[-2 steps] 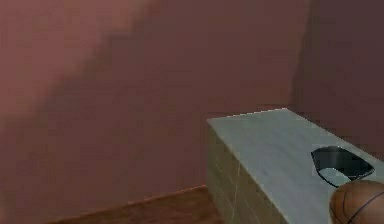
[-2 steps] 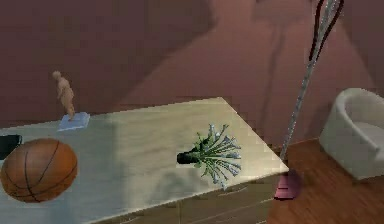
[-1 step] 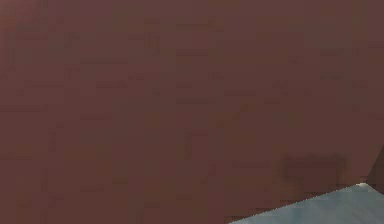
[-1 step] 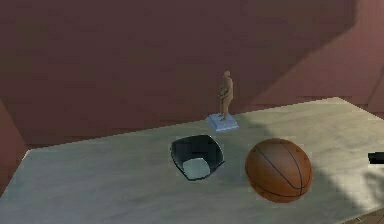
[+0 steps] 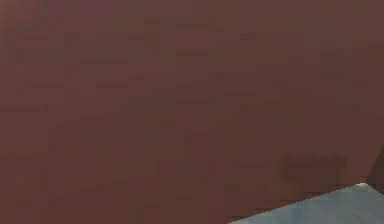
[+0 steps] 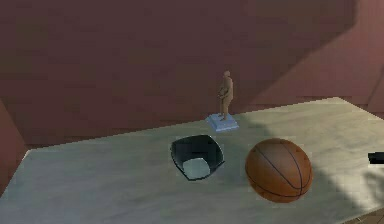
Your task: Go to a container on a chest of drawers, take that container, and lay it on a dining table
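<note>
The squarish container [image 6: 197, 158] sits upright, mouth up, beside the basketball [image 6: 279, 170]; the state of the hand cannot be told.

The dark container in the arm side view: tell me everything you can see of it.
The container is a small squarish bowl, dark outside and inside, with a pale grey patch at the bottom, glossy-looking. It stands upright, mouth up, nothing visible inside, on the pale wooden top. Only that top touches it: the basketball lies apart at its right, the statuette stands just behind.
</note>
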Robot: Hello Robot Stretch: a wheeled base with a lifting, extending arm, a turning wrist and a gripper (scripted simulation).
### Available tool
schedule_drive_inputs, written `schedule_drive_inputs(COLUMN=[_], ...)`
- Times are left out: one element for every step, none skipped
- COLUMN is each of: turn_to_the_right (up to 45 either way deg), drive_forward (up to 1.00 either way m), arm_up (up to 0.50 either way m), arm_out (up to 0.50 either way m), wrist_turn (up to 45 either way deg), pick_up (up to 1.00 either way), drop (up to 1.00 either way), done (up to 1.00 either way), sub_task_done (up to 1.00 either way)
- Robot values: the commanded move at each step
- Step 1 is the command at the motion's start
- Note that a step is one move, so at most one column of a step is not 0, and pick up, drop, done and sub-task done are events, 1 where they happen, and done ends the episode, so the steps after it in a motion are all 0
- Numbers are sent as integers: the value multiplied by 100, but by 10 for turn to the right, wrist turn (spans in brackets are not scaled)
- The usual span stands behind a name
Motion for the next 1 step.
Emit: schedule_drive_inputs(turn_to_the_right=[0], drive_forward=[0], arm_up=[38], arm_out=[0], wrist_turn=[0], pick_up=[0], drop=[0], done=[0], sub_task_done=[0])
